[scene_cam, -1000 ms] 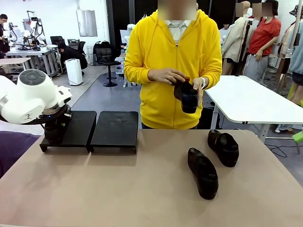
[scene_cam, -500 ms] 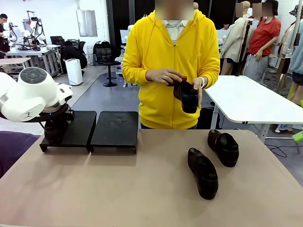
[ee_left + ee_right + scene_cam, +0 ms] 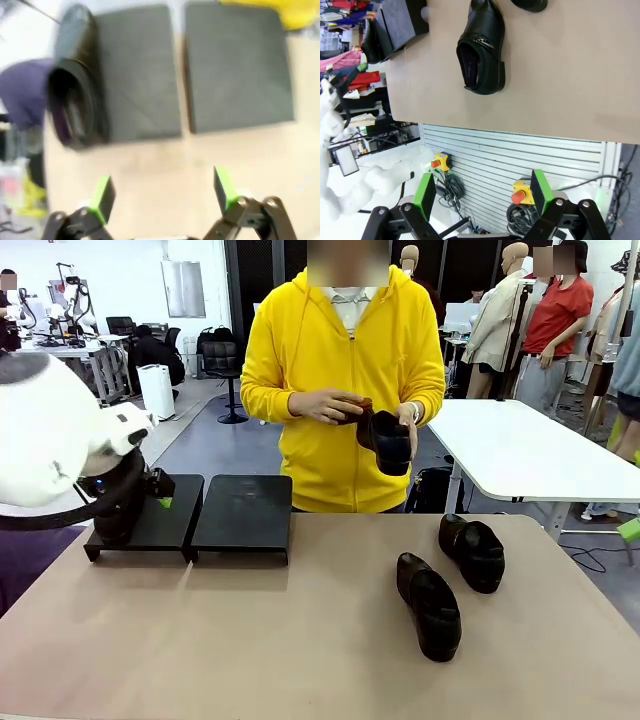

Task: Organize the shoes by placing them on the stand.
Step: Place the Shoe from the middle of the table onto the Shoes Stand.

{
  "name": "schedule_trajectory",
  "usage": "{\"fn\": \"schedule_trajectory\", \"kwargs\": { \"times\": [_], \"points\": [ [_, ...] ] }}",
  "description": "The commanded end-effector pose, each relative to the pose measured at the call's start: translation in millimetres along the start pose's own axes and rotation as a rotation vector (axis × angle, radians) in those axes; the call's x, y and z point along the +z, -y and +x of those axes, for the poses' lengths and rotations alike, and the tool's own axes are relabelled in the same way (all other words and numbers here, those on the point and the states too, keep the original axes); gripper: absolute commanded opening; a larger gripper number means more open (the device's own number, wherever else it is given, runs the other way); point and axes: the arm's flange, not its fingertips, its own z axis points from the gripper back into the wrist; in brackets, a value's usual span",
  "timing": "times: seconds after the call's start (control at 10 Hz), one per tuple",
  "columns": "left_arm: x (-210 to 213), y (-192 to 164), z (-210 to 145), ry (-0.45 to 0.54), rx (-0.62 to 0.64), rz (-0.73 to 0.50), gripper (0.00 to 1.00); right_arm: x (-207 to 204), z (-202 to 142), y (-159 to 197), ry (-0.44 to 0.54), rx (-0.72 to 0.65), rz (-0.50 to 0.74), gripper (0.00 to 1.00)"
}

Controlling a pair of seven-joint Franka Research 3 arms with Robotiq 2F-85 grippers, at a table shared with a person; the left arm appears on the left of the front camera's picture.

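Person in yellow hoodie stands behind the tan table.

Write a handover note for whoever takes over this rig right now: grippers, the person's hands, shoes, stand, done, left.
Left gripper: open, empty, by the stand. Right gripper: open, empty.
First shoe: on the stand's left tray, outer side. Near shoe and far shoe: on the table, robot's right. Fourth shoe: in the person's hands.
Done: one placed. Left: three.
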Motion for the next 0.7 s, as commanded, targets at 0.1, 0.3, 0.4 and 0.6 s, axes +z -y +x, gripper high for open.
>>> {"fn": "schedule_trajectory", "kwargs": {
  "times": [0.1,0.3,0.4,0.6],
  "points": [
    [119,-10,-35,-0.312,-0.078,-0.240,1.00,5,0,-1,-0.006,-0.011,-0.010,1.00],
    [142,-8,-70,-0.499,-0.263,-0.424,1.00,5,0,-1,-0.006,-0.011,-0.010,1.00],
    [155,-9,-100,-0.528,-0.247,-0.347,1.00,5,0,-1,-0.006,-0.011,-0.010,1.00],
    [174,-26,-172,-0.450,-0.066,-0.269,1.00,5,0,-1,-0.006,-0.011,-0.010,1.00]
  ]
}}
